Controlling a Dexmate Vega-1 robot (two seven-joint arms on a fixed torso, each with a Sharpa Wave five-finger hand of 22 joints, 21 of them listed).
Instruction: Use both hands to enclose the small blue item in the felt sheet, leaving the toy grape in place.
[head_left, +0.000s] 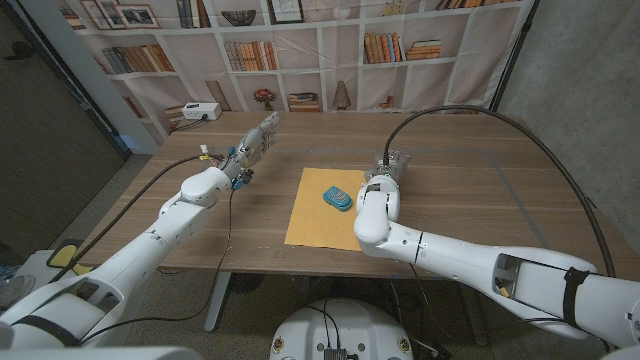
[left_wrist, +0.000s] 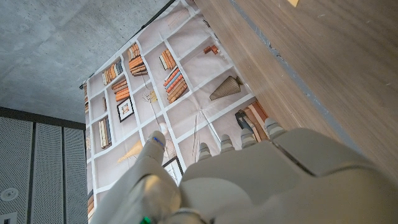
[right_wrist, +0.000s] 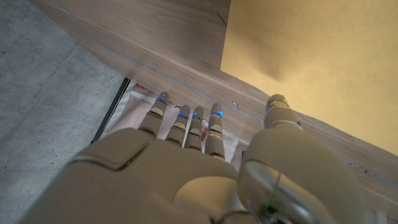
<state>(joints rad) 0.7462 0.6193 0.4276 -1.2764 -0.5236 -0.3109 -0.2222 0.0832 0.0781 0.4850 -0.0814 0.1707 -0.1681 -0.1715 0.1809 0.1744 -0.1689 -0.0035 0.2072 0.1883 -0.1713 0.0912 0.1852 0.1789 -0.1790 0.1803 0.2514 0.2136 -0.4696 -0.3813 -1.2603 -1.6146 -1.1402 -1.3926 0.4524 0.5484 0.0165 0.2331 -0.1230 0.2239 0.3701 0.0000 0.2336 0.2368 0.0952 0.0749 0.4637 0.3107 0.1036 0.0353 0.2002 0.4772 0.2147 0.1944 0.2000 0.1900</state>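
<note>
Right hand (head_left: 383, 172) at centre-right of head frame, beside right edge of felt sheet (head_left: 318, 210); fingers (right_wrist: 186, 121) straight, apart, holding nothing. Left hand (head_left: 256, 140) upper left of centre, raised, fingers extended, empty. Felt: flat mustard rectangle, soft matte. Small blue item (head_left: 337, 197), rounded, on sheet near its middle. Wooden table (head_left: 470, 200), visible grain. Printed bookshelf backdrop (head_left: 330, 50) behind; grey wall at right.

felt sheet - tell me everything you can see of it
The felt sheet is a mustard-yellow rectangle lying flat and unfolded on the wooden table, near the front edge. It looks soft and matte. The small blue item rests near its middle. The right hand stands at its right edge; contact is unclear.
</note>
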